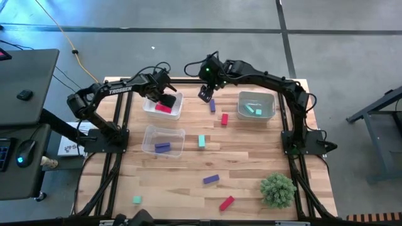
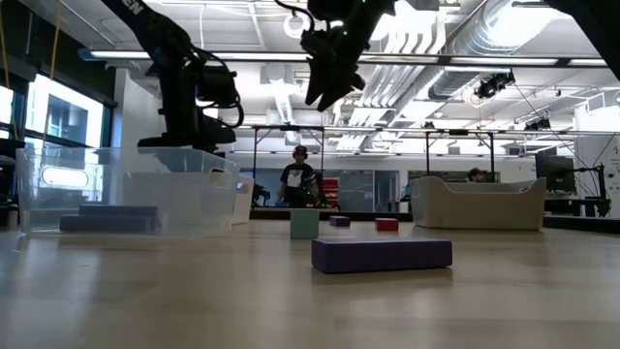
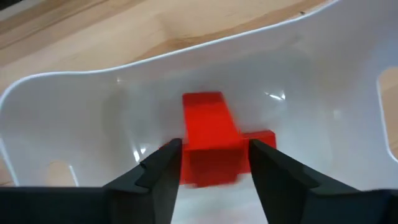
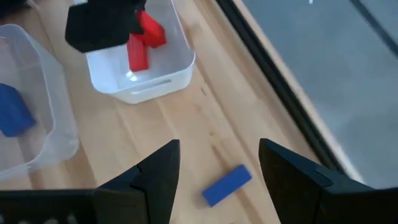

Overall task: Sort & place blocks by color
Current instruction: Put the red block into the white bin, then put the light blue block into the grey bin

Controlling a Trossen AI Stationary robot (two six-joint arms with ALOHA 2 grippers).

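My left gripper [image 1: 164,100] [image 3: 214,144] hangs over the white bin [image 1: 176,112] at the far left, shut on a red block [image 3: 208,134]. A second red block [image 3: 262,138] lies on the bin floor. My right gripper [image 1: 206,95] [image 4: 217,148] stands open, high above the table's far middle. A purple block [image 4: 227,185] lies flat on the wood below it. More loose blocks lie flat on the table: red [image 1: 224,118], teal [image 1: 201,141], purple [image 1: 211,179], red [image 1: 226,203] and teal [image 1: 136,199]. My left gripper has the red block's near end [image 3: 211,167] between its two fingers, and the block fills the gap. The fingers come from above, pointing steeply down into the bin. The block points down and away from them; I cannot tell whether its far end [image 3: 202,99] rests on the bin floor.
A clear bin [image 1: 164,133] with two purple blocks [image 1: 163,147] stands near the white one. Another clear bin [image 1: 271,113] at the far right holds teal blocks [image 1: 256,110]. A bushy green plant ball [image 1: 277,189] sits at the near right. People show in the room beyond.
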